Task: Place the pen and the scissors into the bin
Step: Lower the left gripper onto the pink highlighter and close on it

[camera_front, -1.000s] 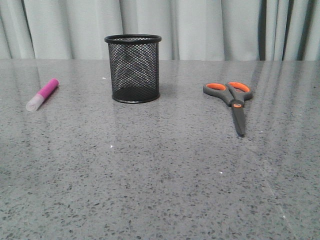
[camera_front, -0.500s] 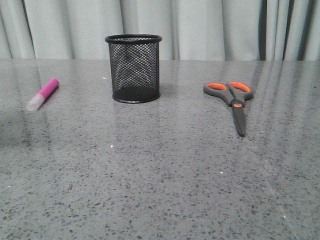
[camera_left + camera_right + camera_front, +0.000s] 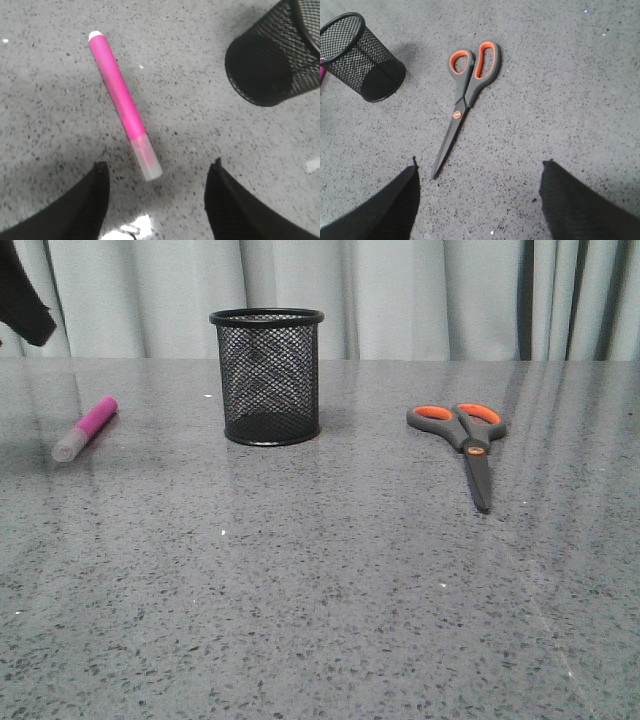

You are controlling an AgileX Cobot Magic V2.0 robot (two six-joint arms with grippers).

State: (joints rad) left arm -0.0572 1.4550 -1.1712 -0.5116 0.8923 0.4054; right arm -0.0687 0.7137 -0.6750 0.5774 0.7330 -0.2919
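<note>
A: Where are you in the job?

B: At the first pick. Largest first: the desk (image 3: 330, 580) has open room all around; the bin (image 3: 266, 377) stands toward its far edge; scissors (image 3: 465, 440) lie right of it, pen (image 3: 85, 428) near the left edge.

A: And your tools?

B: Left tool (image 3: 157, 200) spread wide, empty, short of the pen; move across to it while lowering. Right tool (image 3: 480, 200) spread, empty, short of the scissors.

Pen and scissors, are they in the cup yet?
Not yet. The pen and scissors lie on the table, outside the bin. Neither gripper holds anything: the open left gripper is still moving toward the pen, the open right gripper waits short of the scissors. Both pickups remain.
</note>
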